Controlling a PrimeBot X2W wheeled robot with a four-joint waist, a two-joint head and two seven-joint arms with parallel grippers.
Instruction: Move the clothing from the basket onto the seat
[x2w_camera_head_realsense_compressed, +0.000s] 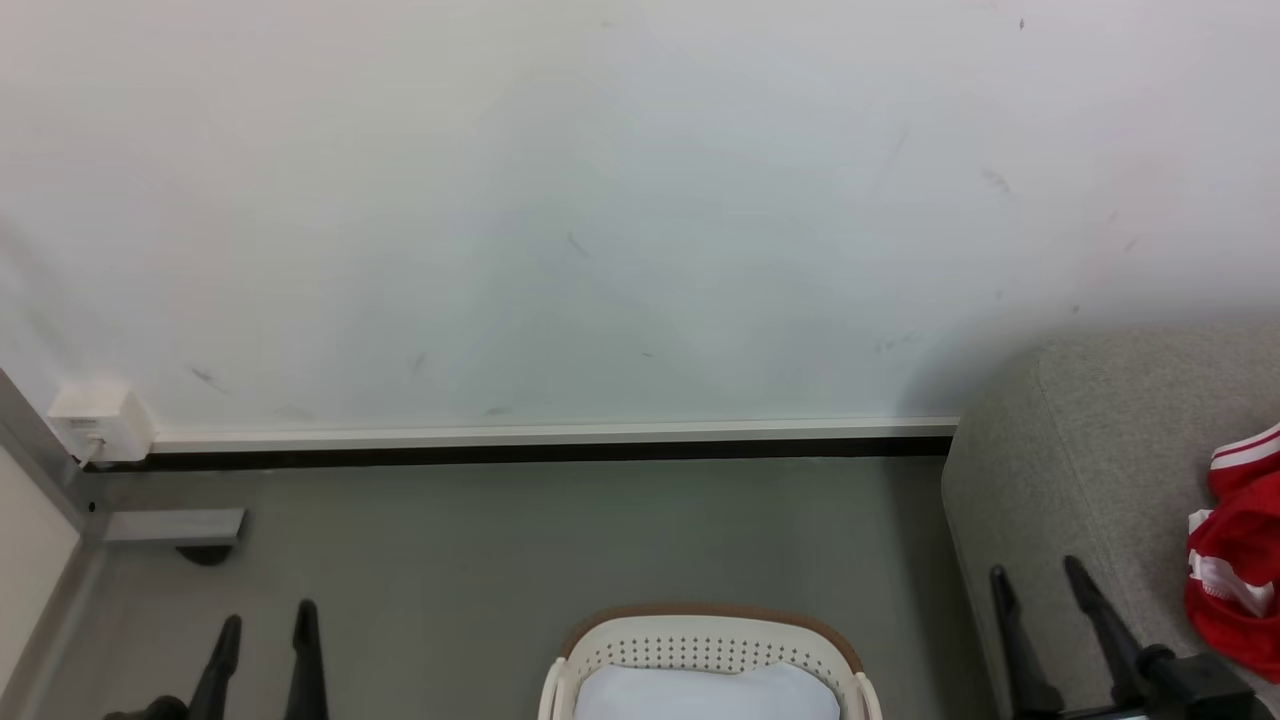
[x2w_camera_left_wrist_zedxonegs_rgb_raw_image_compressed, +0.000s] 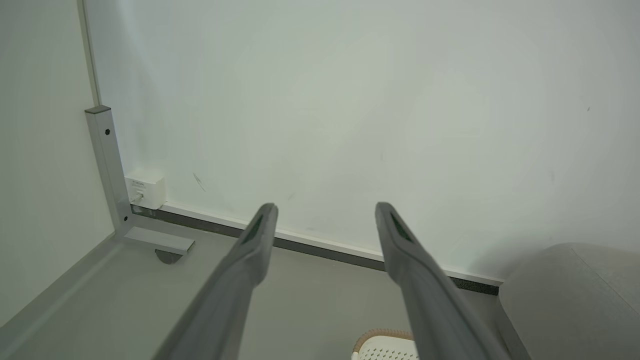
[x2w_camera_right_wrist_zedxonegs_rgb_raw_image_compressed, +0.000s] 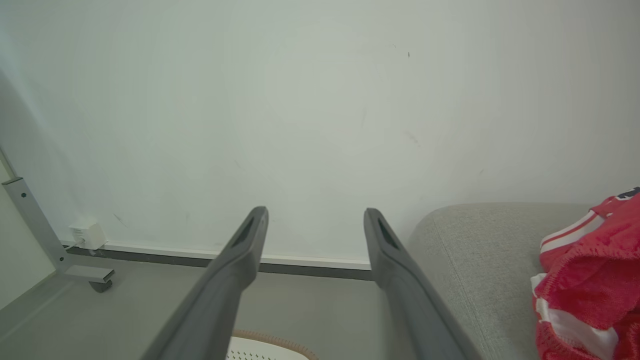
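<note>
Both jaws stand spread, empty: left gripper, right gripper. Red white-striped fabric clothing, cut off at the right edge, lies on the light-grey upholstered seat; cream perforated plastic basket half-shown.

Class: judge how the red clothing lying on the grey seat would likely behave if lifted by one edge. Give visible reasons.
Probably floppy: the clothing lies crumpled in soft folds on the seat, so it would drape and hang. Likely light, since the fabric looks thin. Unlikely to roll, as it lies slumped.
</note>
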